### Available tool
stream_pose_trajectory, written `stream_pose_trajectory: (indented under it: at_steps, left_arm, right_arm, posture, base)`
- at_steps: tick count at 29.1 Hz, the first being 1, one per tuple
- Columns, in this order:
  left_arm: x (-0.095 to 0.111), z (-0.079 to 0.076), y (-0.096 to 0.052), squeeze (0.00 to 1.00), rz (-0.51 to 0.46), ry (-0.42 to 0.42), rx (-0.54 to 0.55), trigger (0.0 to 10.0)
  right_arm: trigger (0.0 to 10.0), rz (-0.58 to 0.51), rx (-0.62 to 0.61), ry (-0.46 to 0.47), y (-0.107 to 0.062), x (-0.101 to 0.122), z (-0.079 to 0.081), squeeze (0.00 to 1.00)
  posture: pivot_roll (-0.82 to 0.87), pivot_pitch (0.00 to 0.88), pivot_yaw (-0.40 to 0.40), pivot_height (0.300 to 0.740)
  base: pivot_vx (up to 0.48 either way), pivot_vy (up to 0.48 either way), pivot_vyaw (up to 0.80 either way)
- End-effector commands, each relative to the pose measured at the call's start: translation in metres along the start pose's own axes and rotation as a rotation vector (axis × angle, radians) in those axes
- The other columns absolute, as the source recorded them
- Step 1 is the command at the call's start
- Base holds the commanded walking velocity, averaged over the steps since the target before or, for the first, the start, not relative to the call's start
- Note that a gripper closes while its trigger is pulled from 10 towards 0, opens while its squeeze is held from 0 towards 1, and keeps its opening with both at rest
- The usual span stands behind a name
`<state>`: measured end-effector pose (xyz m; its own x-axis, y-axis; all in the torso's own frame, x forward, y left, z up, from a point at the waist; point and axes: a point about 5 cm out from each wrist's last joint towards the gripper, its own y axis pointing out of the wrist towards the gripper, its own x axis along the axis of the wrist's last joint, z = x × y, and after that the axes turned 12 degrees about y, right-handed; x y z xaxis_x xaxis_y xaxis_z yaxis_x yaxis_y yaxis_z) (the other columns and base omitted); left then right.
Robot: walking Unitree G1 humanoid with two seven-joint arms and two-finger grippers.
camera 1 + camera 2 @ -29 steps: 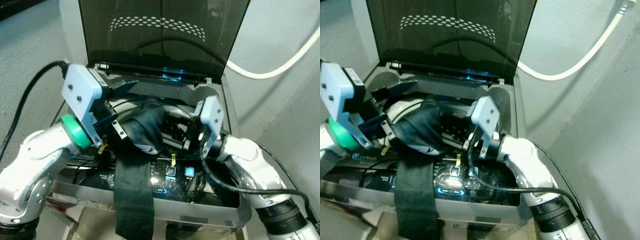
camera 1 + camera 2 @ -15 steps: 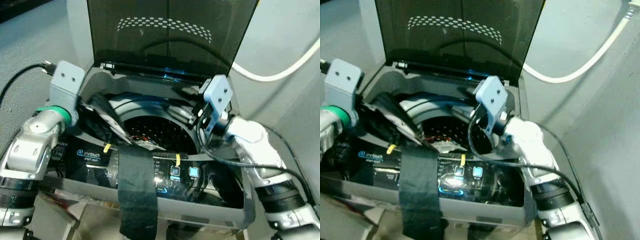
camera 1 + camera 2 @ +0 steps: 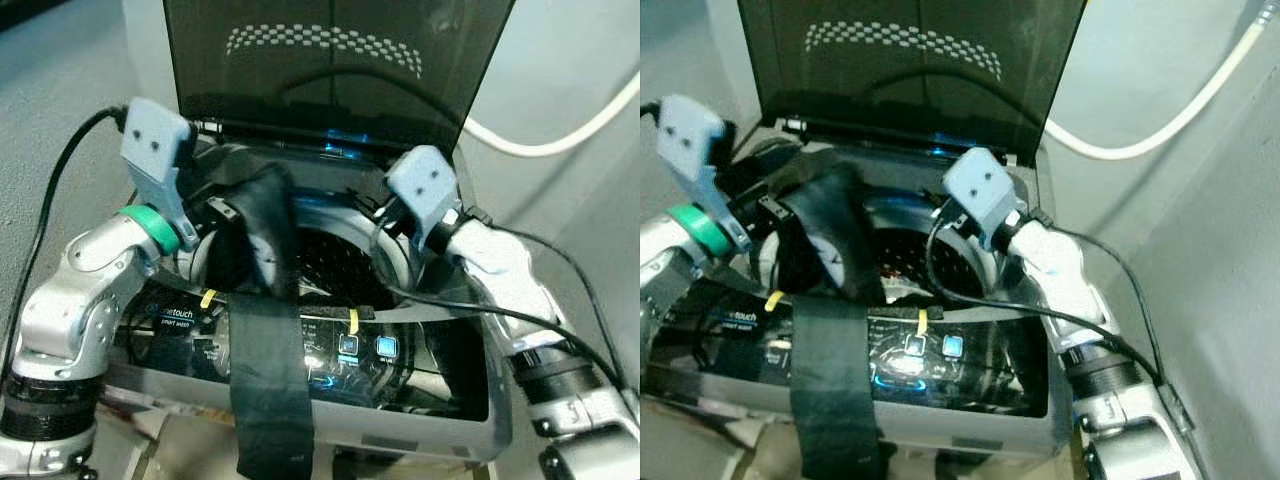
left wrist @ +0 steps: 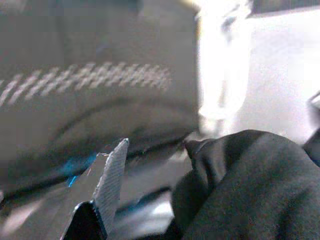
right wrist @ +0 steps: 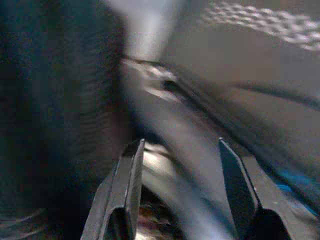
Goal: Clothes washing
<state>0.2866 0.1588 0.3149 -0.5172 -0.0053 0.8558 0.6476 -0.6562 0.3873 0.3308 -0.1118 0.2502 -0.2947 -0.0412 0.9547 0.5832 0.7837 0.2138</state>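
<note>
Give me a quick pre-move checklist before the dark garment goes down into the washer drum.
1. Tinted washing machine lid raised upright: ok.
2. Round perforated drum opening unobstructed: not ok, the long black cloth garment crosses its left side.
3. Garment fully inside: not ok, it hangs from the left gripper into the drum opening.
4. Left gripper gripping the garment's top: ok; it holds the fabric.
5. Right gripper free: ok, open, holding nothing, at the drum's right rim.
</note>
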Motion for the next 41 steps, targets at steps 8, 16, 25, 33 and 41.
stream_pose_trajectory:
  at_steps: [8, 16, 25, 33, 41]
  left_arm:
    - [0.01, -0.047, -0.013, 0.0, -0.007, 0.023, -0.401, 10.0]
    - [-0.01, -0.046, -0.004, 0.0, 0.127, 0.236, -0.282, 10.0]
    - [-0.03, 0.014, -0.001, 0.0, 0.329, 0.299, 0.16, 10.0]
    - [-0.043, 0.065, -0.002, 0.0, 0.482, 0.375, 0.385, 10.0]
    - [-0.051, 0.049, 0.03, 0.0, 0.529, 0.725, -0.334, 10.0]
  right_arm:
    - [10.0, 0.071, 0.286, 0.163, -0.012, -0.019, 0.041, 0.0]
    - [10.0, 0.134, 0.268, 0.129, -0.009, -0.036, 0.047, 0.0]
    - [10.0, 0.091, -0.194, -0.053, 0.011, -0.029, -0.001, 0.0]
    - [10.0, 0.052, -0.504, -0.166, 0.003, -0.015, -0.039, 0.0]
    - [10.0, -0.002, -0.547, -0.221, -0.004, -0.006, -0.045, 0.0]
  posture:
    - [0.15, 0.018, 0.023, 0.74]
    - [0.16, 0.012, 0.023, 0.74]
    - [0.16, 0.006, 0.025, 0.74]
    - [0.16, 0.025, 0.016, 0.74]
    - [0.16, 0.045, 0.043, 0.74]
  base:
    - [0.0, 0.0, 0.0]
    - [0.0, 0.0, 0.0]
    - [0.0, 0.0, 0.0]
    - [0.0, 0.0, 0.0]
    - [0.0, 0.0, 0.0]
